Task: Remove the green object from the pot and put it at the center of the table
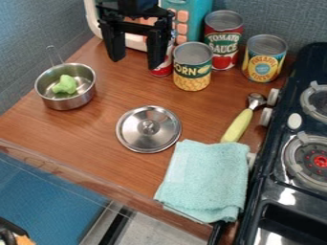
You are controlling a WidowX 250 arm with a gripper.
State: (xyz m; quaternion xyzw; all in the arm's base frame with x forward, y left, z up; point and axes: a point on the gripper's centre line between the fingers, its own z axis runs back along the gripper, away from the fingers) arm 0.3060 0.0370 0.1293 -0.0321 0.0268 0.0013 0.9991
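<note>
Camera view: fingers wide apart at the back, green broccoli-like floret down in the pot!

Up at the top edge, left of centre, the black two-finger gripper hangs over the back of the wooden table, tips pointing down, fingers released and well spread, only open space between them. Over to the left sits the floret, low inside that small stainless-steel pot, which stands upright with its thin wire handle sticking out towards the back.

Into the middle of the table we go, and there's the round metal lid, lying flat, knob up, well apart from the pot. Across to the right, a metal scoop lies at a slant, bowl end near the stove, its pale yellow-green handle running down to the folded aqua towel. That towel takes the front right corner, right beside the black stove.

Along the back, what a line-up! The corn can stands in front, the taller tomato can just behind it, the pineapple can to their right, and a small red can peeks out partly hidden by one finger. Behind the gripper stands a teal toy appliance with peach-coloured buttons.
</note>
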